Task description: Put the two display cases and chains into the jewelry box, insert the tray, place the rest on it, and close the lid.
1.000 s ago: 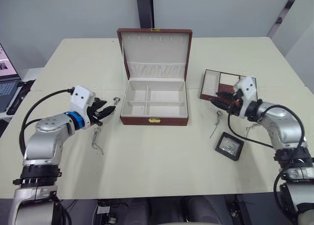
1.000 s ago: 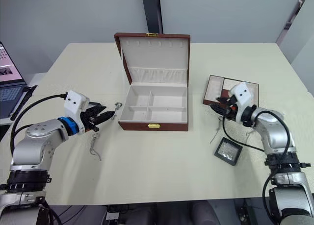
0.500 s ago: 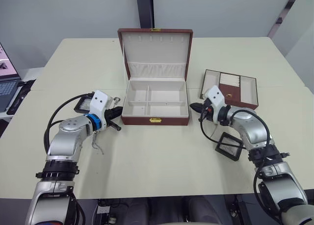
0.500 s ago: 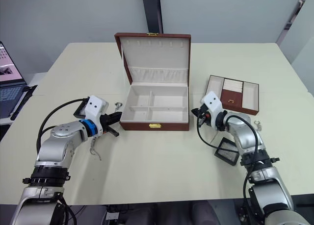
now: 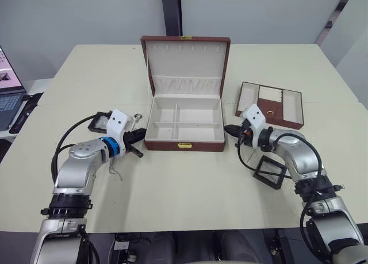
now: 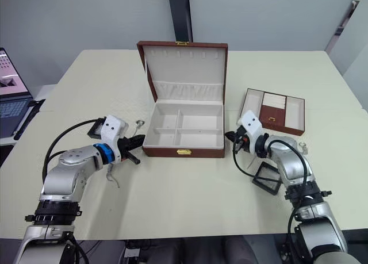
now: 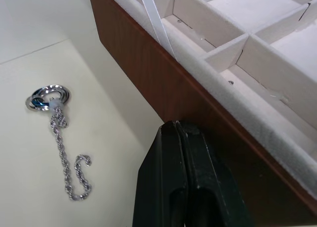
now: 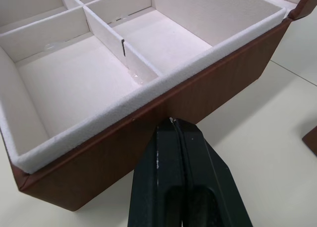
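The jewelry box stands open mid-table, its lid upright and its cream compartments empty. My left gripper is shut, its tip against the box's left side wall. My right gripper is also shut, its tip at the box's right side wall. The tray lies right of the box. One display case lies under my right forearm; another sits behind my left arm. A chain with a ring lies beside the left gripper, and another chain lies nearer the front.
A laptop sits on a side table at the far left. Black cables loop from both wrists. Open tabletop stretches in front of the box and behind the lid.
Both grippers have come in from the table's sides to the box's left and right walls. Since half a second ago the box has slid slightly to the right.
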Motion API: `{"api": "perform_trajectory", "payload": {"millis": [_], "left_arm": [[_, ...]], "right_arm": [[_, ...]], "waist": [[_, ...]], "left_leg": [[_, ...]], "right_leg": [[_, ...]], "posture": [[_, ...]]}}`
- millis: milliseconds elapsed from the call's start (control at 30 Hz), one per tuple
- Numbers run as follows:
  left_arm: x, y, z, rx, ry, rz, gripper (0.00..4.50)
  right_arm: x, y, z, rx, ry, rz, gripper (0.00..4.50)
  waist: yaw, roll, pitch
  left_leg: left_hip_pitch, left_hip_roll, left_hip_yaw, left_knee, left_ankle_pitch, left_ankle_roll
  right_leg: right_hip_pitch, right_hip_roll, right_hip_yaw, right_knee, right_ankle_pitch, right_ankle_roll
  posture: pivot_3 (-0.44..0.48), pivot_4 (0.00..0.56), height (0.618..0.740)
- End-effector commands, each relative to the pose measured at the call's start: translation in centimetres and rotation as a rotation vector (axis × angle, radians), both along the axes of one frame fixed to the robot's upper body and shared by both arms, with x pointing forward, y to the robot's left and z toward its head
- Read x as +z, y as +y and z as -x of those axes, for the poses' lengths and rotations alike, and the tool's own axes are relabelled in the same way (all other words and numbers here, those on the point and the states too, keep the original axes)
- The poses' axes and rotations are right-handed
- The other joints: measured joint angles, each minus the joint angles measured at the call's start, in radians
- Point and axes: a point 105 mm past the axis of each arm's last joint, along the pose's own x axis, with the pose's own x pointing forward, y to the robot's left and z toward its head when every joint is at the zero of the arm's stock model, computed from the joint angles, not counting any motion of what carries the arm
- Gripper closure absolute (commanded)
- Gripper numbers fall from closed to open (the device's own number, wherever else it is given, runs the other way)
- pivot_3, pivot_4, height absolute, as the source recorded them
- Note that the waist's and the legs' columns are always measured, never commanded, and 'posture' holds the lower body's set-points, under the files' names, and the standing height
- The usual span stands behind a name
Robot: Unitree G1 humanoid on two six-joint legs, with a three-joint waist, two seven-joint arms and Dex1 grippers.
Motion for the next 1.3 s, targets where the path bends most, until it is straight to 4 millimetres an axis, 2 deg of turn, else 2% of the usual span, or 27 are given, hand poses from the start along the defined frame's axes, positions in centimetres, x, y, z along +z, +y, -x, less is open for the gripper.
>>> {"api": "perform_trajectory", "payload": {"millis": [33,400,900,1167,1300], "left_arm": [[0.5,-3.0,1.6,-0.146,0.002,0.043,4.50],[-0.6,-2.9,3.9,-0.154,0.059,0.027,4.50],[-0.5,-2.3,3.6,-0.127,0.049,0.019,4.50],[0.0,-0.6,3.1,-0.079,0.021,0.002,4.50],[0.5,1.0,2.9,-0.035,0.003,-0.012,4.50]], "right_arm": [[1.0,2.0,1.4,0.112,-0.016,-0.036,4.48],[0.2,1.9,3.2,0.132,0.030,-0.038,4.48],[0.0,1.4,3.0,0.104,0.031,-0.035,4.48],[0.2,-0.8,2.3,0.032,0.022,-0.023,4.48],[0.7,-2.4,2.1,-0.003,0.014,-0.032,4.48]], "waist": [[0.000,0.000,0.000],[0.003,0.000,0.000],[0.003,0.000,0.000],[0.004,0.000,0.000],[0.004,0.000,0.000]], "left_leg": [[0.000,0.000,0.000,0.000,0.000,0.000],[0.000,0.000,0.000,0.000,-0.001,0.001],[0.001,0.000,0.000,0.000,-0.001,0.001],[0.000,0.000,0.000,0.000,-0.001,0.001],[0.000,0.000,0.000,0.000,-0.001,0.001]], "right_leg": [[0.000,0.000,0.000,0.000,0.000,0.000],[0.000,0.000,0.000,0.000,0.000,0.000],[0.001,0.000,0.000,0.000,0.000,0.000],[0.001,0.000,0.000,-0.001,0.000,0.000],[0.000,0.000,0.000,-0.001,0.000,0.000]], "posture": [[0.000,0.150,0.740],[0.000,0.150,0.740],[0.000,0.150,0.740],[0.000,0.150,0.740],[0.000,0.150,0.740]]}}
